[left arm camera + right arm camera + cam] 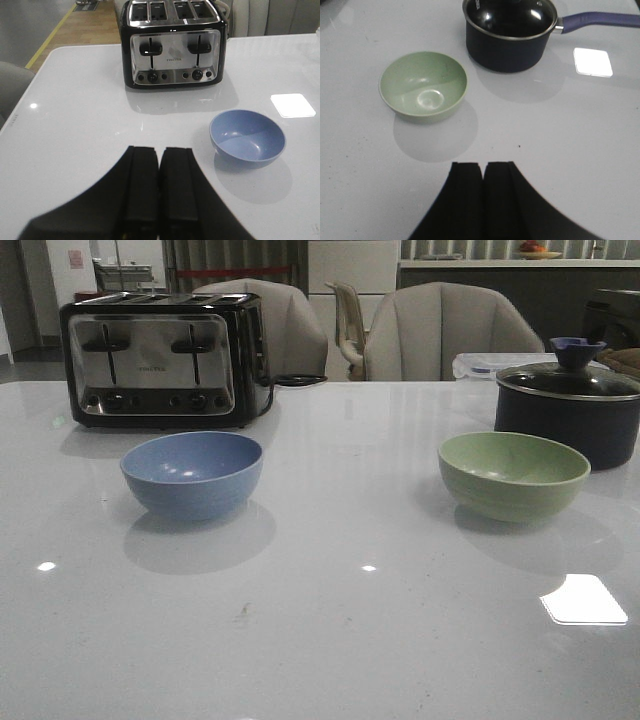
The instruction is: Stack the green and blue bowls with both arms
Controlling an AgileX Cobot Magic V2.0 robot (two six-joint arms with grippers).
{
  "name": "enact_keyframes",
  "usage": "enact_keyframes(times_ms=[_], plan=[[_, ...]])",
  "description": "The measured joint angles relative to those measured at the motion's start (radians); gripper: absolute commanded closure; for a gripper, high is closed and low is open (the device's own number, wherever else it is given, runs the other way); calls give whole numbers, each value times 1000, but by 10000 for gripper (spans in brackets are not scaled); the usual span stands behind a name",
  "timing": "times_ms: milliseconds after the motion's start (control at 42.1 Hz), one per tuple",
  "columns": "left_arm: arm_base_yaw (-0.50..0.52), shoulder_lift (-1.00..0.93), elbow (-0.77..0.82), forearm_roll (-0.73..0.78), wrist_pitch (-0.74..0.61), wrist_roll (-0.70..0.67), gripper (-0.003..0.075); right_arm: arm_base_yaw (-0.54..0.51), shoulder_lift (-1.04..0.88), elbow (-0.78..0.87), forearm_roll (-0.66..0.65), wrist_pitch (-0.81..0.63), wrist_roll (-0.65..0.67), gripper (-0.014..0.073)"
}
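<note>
On my front feed the blue bowl (192, 474) sits upright on the white table (330, 640) just in front of the four-slot toaster (160, 360), well apart from the green bowl (513, 474), which stands just in front of the dark lidded saucepan (567, 410). Both bowls are empty. My left gripper (159, 187) and right gripper (483, 197) hover over bare tabletop — jaws pressed together, holding nothing.

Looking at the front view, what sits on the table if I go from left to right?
Toaster → blue bowl → green bowl → dark pot with a lid.
</note>
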Motion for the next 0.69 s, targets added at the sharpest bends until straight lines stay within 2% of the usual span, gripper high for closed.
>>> enact_keyframes(times_ms=[71,95,143,214,285,357,689], plan=[[0,13,0,0,9,0,567,0,39,0,0,0,0,274],[0,18,0,0,14,0,554,0,51,0,2,0,0,241],[0,28,0,0,19,0,488,0,77,0,2,-4,0,126],[0,37,0,0,21,0,390,0,117,0,2,-20,0,37],[0,43,0,-2,21,0,302,0,165,-4,10,-30,0,20],[0,43,0,-2,21,0,256,0,225,-25,29,-30,0,27],[0,43,0,-2,20,0,262,0,610,-260,127,-17,0,27]])
